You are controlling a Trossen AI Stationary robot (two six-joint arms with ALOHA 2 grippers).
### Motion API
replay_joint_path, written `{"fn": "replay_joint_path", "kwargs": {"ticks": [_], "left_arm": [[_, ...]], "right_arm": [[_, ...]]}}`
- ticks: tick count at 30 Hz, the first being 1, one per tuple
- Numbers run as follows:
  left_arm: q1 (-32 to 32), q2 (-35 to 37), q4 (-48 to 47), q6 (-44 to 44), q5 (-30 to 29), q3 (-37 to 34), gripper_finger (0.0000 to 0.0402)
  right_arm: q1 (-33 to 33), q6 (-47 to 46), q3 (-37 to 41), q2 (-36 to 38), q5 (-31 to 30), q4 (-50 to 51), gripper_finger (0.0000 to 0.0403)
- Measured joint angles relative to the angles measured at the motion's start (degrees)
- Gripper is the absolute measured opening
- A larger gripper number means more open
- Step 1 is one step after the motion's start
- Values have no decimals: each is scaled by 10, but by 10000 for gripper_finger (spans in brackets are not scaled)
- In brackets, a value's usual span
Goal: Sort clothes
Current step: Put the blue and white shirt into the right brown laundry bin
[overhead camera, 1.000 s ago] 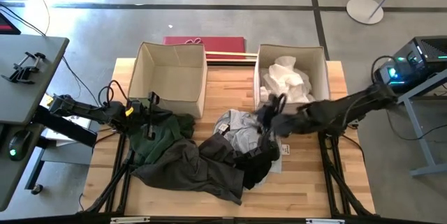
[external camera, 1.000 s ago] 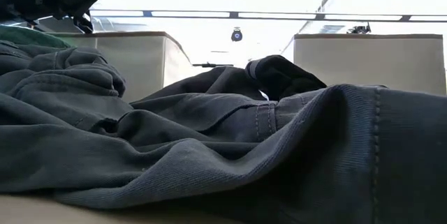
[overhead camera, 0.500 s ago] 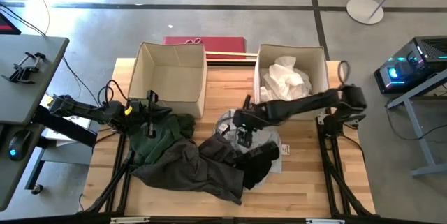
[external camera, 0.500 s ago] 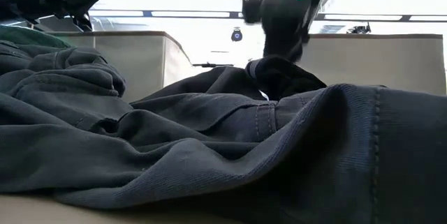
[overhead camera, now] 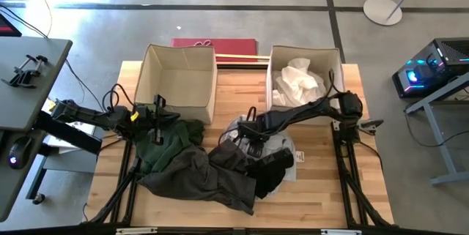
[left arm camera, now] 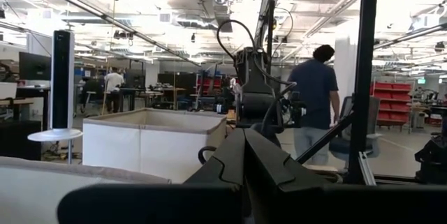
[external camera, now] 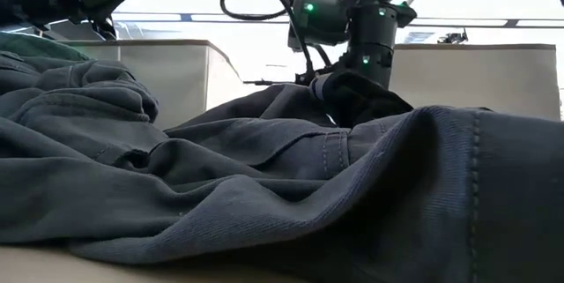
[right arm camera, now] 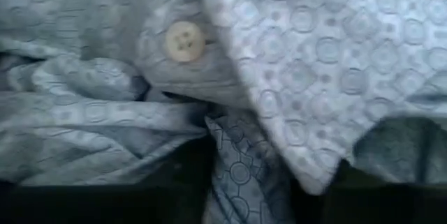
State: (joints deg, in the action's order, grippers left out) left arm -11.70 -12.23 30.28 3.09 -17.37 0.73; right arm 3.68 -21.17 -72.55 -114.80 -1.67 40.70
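A light grey patterned shirt [overhead camera: 238, 129] lies at the table's middle, on a heap with a charcoal garment [overhead camera: 212, 176] and a small black one [overhead camera: 272, 168]. A dark green garment [overhead camera: 167, 143] lies to the left. White clothes [overhead camera: 299, 80] fill the right beige box. My right gripper [overhead camera: 253, 138] is open and low over the shirt; in the low view [external camera: 361, 76] the black garment hides its tips. My left gripper [overhead camera: 157, 109] is shut and empty, raised over the green garment. My right gripper comes at the light grey shirt from above, pointing down. Its open fingers [right arm camera: 167, 189] stand on either side of a raised fold [right arm camera: 237, 161] below a button [right arm camera: 184, 41], their tips sunk among the folds. The shirt lies slack on the heap.
Two beige fabric boxes stand at the table's far side: the left one [overhead camera: 179, 81] open with nothing showing inside, the right one [overhead camera: 338, 66] holding white clothes. A red flat thing [overhead camera: 216, 45] lies beyond the table. Bare wood shows along the near edge [overhead camera: 315, 198]. People stand in the room beyond [left arm camera: 311, 98].
My right gripper has come down onto the light grey shirt at the middle. The clothes have kept their places.
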Motion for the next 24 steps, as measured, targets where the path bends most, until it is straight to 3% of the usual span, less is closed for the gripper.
{"fn": "replay_joint_path", "kwargs": {"ticks": [4, 8, 16, 21, 22, 24], "left_arm": [[0, 0, 0, 0, 0, 0, 0], [0, 0, 0, 0, 0, 0, 0], [0, 0, -1, -10, 0, 0, 0], [0, 0, 0, -9, 0, 0, 0], [0, 0, 0, -9, 0, 0, 0], [0, 0, 0, -9, 0, 0, 0]], "right_arm": [[9, 23, -36, 21, -3, 2, 23], [33, 70, -140, 62, -95, 18, 25], [105, 263, -366, 142, -524, 45, 9], [176, 453, -521, 158, -844, 20, 11], [188, 489, -553, 157, -873, 14, 13], [200, 538, -618, 157, -876, 10, 13]]}}
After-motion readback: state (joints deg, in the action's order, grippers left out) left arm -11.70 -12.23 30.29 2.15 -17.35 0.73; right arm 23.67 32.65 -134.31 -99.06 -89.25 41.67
